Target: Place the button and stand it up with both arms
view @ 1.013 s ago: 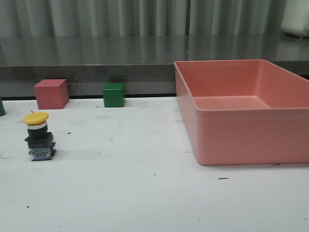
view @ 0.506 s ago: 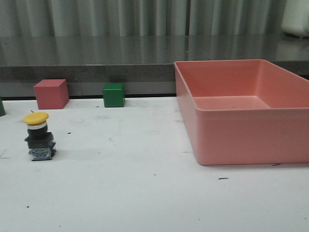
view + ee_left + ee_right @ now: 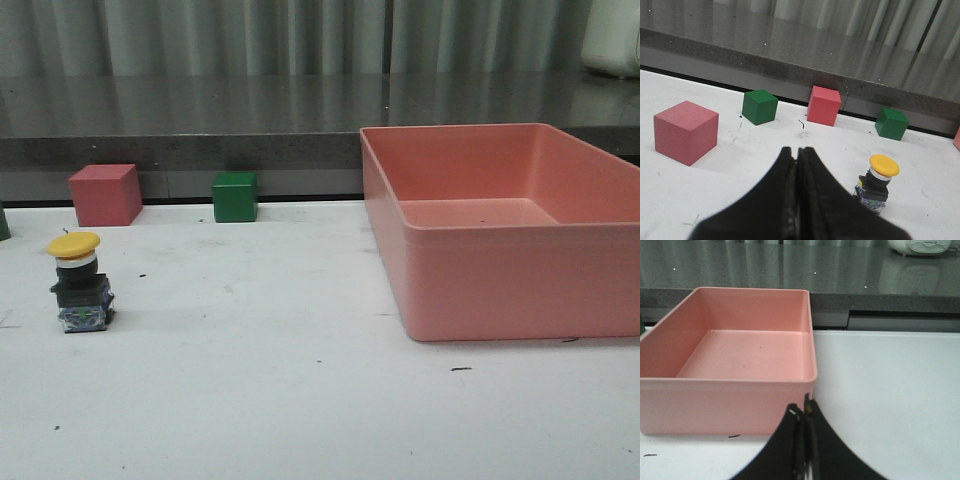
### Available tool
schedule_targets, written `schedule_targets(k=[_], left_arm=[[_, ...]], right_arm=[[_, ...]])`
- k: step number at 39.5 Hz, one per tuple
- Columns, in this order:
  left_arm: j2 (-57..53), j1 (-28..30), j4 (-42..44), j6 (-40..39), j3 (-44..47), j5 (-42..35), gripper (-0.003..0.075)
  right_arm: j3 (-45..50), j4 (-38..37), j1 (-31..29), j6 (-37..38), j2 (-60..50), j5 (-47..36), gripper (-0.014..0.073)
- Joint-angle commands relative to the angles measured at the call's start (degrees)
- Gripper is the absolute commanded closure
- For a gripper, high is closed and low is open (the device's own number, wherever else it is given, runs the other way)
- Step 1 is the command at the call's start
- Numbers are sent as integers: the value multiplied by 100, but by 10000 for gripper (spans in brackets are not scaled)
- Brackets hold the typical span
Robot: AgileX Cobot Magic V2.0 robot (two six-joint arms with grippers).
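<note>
- Button [image 3: 79,281] stands upright on the white bench [image 3: 280,400], near-left area, yellow cap on top, clear-bluish base down; nothing touching it.
- Left pincer [image 3: 798,155]: fingers pressed together, holding nothing, above the bench well apart from the button.
- Right pincer [image 3: 804,412]: fingers together, empty, well short of the pink bin's [image 3: 480,290] near wall.
- Far edge of bench: red cube [image 3: 104,194], green cube [image 3: 235,196], well apart from the button.
</note>
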Motion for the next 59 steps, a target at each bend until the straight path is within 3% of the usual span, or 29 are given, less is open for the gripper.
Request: schedule_targets(k=[1,18,41,53,59], left_arm=[[-128,-8,-45,-55,91,-502,740],[-128,-8,-45,-55,91,-502,740],[-128,-8,-45,-55,91,-502,740],[-128,-8,-45,-55,91,-502,740],[-128,-8,-45,-55,91,-502,740]], right_arm=[[112,7,-157,-4,57,-808,662],[456,7,-187,-4,-791,-865,662],[456,18,-187,-4,-772,-892,662],[456,784,-187,-213,-772,-608,662],[456,798,-187,-213,-772,-331,662]])
